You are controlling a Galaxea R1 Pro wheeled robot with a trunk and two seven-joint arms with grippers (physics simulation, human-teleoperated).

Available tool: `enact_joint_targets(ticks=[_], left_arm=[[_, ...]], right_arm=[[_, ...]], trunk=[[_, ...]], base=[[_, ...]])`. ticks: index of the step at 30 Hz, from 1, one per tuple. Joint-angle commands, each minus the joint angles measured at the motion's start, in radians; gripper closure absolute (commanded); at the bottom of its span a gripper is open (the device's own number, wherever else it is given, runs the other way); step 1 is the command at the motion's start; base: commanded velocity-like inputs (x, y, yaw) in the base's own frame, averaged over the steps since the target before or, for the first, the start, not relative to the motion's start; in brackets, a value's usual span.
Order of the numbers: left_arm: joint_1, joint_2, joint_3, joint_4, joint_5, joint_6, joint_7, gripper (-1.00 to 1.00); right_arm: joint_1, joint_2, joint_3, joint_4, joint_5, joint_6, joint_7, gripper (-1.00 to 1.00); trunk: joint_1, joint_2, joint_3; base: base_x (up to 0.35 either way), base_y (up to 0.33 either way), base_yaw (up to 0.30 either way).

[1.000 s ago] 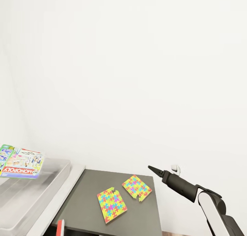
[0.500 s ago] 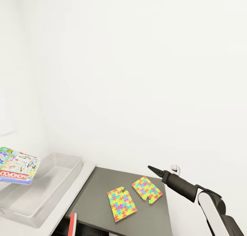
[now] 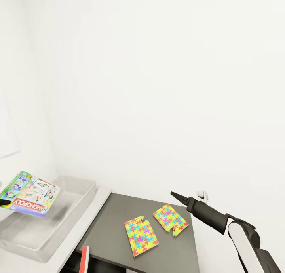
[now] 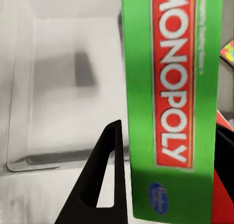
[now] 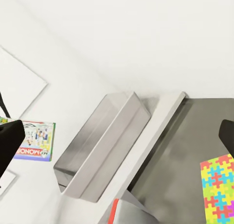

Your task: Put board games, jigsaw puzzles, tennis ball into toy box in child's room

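Note:
My left gripper [image 4: 168, 126] is shut on the green-edged Monopoly board game [image 3: 29, 193], one black finger [image 4: 105, 180] on either side of the box. The game hangs tilted above the near left part of the toy box [image 3: 63, 213], a pale translucent bin on the white table [image 3: 81, 235]. Two jigsaw puzzles [image 3: 141, 232] [image 3: 170, 219] lie flat on the lower dark grey top [image 3: 113, 217]. My right gripper [image 3: 175, 195] floats above that top's far right corner, past the puzzles, open and holding nothing; its fingers [image 5: 9, 141] stand wide apart in the right wrist view.
A bare white wall rises right behind the table. A red object [image 3: 85, 257] pokes out below the front edge where the two tops meet. The inside of the toy box [image 4: 58, 87] shows bare plastic with a shadow.
The head camera has turned, sliding the table and puzzles rightward in the picture. The board game has moved right, more over the toy box. The right arm holds its pose.

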Motion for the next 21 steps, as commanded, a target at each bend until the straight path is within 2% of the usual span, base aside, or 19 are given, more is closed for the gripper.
enact_joint_targets(ticks=[1, 3, 7, 14, 19, 20, 21], left_arm=[[-0.001, -0.003, -0.004, -0.007, -0.013, 0.009, -0.008, 1.00], [-0.001, -0.006, -0.017, -0.013, -0.019, 0.007, -0.007, 1.00], [-0.001, -0.007, -0.065, -0.018, -0.050, 0.003, -0.004, 1.00], [-0.001, -0.008, -0.085, -0.021, -0.085, 0.001, -0.001, 1.00], [-0.001, -0.015, -0.088, -0.042, -0.165, 0.001, -0.001, 1.00], [-0.001, -0.020, -0.088, -0.047, -0.189, 0.001, -0.001, 1.00], [-0.001, -0.022, -0.088, -0.049, -0.196, 0.001, -0.001, 1.00]], right_arm=[[0.000, 0.000, -0.001, 0.000, 0.000, 0.006, 0.003, -1.00], [0.000, 0.001, -0.002, 0.000, 0.018, 0.006, 0.003, -1.00], [0.000, 0.002, -0.005, 0.000, 0.076, 0.007, 0.004, -1.00], [0.000, 0.003, -0.006, 0.000, 0.096, 0.007, 0.004, -1.00], [0.000, 0.003, -0.006, 0.000, 0.097, 0.007, 0.004, -1.00], [0.000, 0.003, -0.006, 0.000, 0.098, 0.007, 0.004, -1.00], [0.000, 0.003, -0.006, 0.000, 0.098, 0.007, 0.004, -1.00]], trunk=[[0.000, -0.001, 0.000], [0.000, -0.001, 0.000], [0.000, -0.001, 0.000], [0.000, -0.001, 0.000], [0.000, -0.001, 0.000], [0.000, -0.001, 0.000], [0.000, -0.001, 0.000]], base=[[0.000, 0.000, 0.000], [0.000, 0.000, 0.000], [0.000, 0.000, 0.000], [0.000, 0.000, 0.000], [0.000, 0.000, 0.000], [0.000, 0.000, 0.000], [0.000, 0.000, 0.000]])
